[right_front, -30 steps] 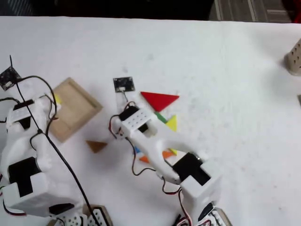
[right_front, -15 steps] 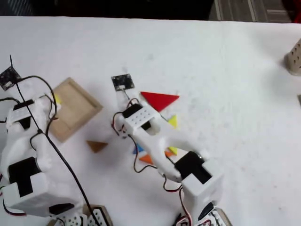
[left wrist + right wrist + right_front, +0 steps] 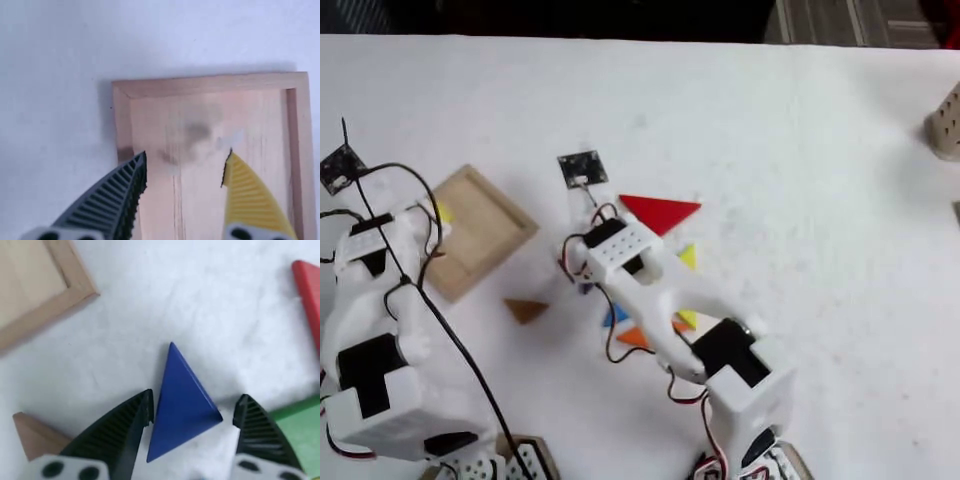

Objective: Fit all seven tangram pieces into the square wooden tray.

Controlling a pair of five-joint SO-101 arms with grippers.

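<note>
My right gripper [image 3: 195, 404] is spread wide, one finger on each side of the blue triangle [image 3: 181, 395], which lies flat on the table [image 3: 800, 150]. I cannot tell whether either finger touches it. In the high view that triangle sits mid-frame, below the red triangle [image 3: 658, 212]. My left gripper [image 3: 184, 167] is spread too, holding nothing, above the bare floor of the wooden tray [image 3: 200, 84]. The tray lies at the left of the high view, with a brown triangle [image 3: 526, 310] near its lower corner.

Tray [image 3: 480, 228] left; piece cluster [image 3: 660, 213] right; lone triangle [image 3: 525, 310] between.
</note>
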